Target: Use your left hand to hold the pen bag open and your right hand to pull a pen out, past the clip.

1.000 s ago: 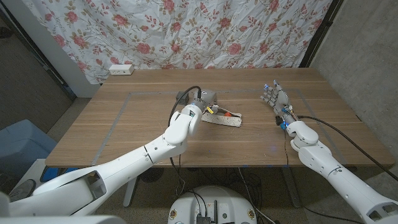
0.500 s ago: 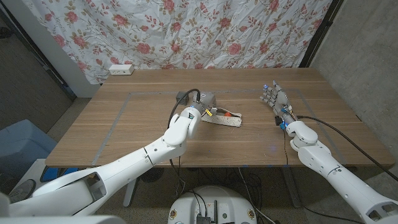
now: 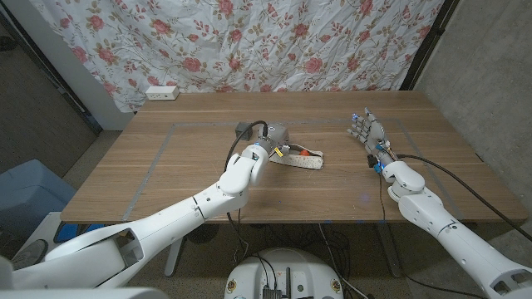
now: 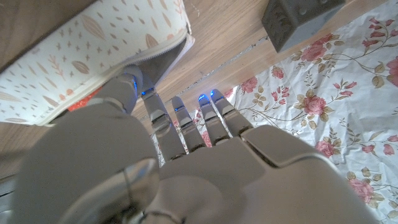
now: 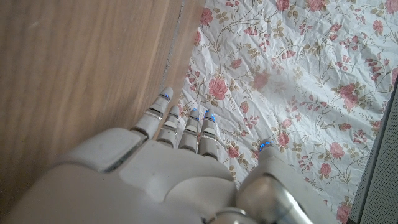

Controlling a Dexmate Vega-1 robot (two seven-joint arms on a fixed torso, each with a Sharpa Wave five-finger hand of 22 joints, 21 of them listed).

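Observation:
The cream patterned pen bag (image 3: 304, 161) lies mid-table, with its open end to the left and a red object showing inside. My left hand (image 3: 273, 136) is at that open end. In the left wrist view its thumb (image 4: 129, 89) touches the zip edge of the bag (image 4: 81, 53) while the other fingers reach straight past it, apart and holding nothing. My right hand (image 3: 366, 131) stands well to the right of the bag, with its fingers spread and empty. In the right wrist view that hand (image 5: 155, 168) is over bare wood.
A dark grey box (image 3: 243, 128) sits just left of my left hand, and shows in the left wrist view (image 4: 298, 17). A white power strip (image 3: 162, 93) lies at the table's back left. A floral cloth (image 3: 274, 41) hangs behind the table.
My left hand has shifted slightly at the bag's open end. The right hand and the bag have stayed where they were.

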